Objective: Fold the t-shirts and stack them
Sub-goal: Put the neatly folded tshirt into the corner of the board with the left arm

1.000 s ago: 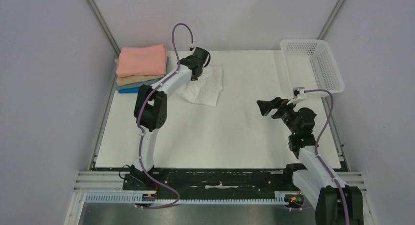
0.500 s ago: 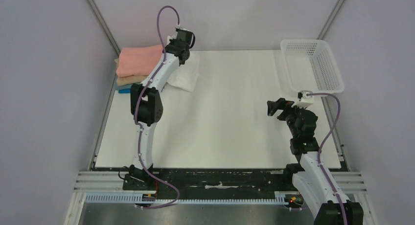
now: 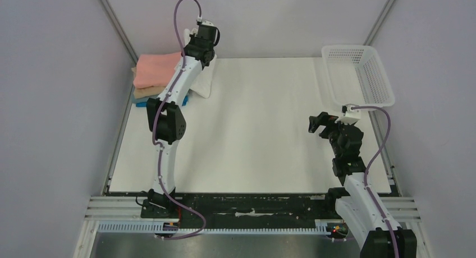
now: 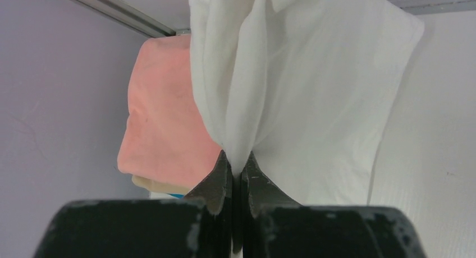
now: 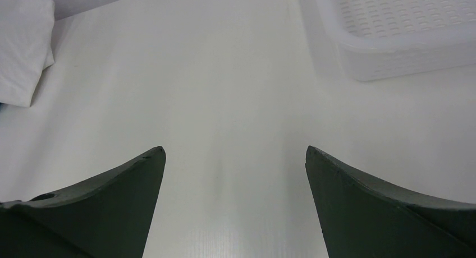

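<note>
A folded white t-shirt [image 4: 314, 101] hangs from my left gripper [image 4: 236, 157], which is shut on a pinch of its cloth. In the top view that gripper [image 3: 200, 55] is raised at the far left, the white t-shirt [image 3: 203, 83] drooping beside the arm. Just left of it sits a stack of folded t-shirts: salmon pink [image 3: 155, 69] on top, then tan [image 3: 147, 91], with bright blue [image 3: 141, 104] at the bottom. The pink one [image 4: 163, 118] shows behind the held cloth. My right gripper [image 5: 234, 151] stands open over bare table [image 3: 316, 123], nothing between its fingers.
A white plastic mesh basket [image 3: 359, 73] sits at the far right corner of the white table [image 3: 264, 129]; its rim [image 5: 404, 50] shows in the right wrist view. Grey walls and metal frame posts close in on the left, back and right.
My left gripper has carried the white t-shirt a little leftward and back, and lifted it higher beside the stack. My right arm drew back slightly to the right, still open.
</note>
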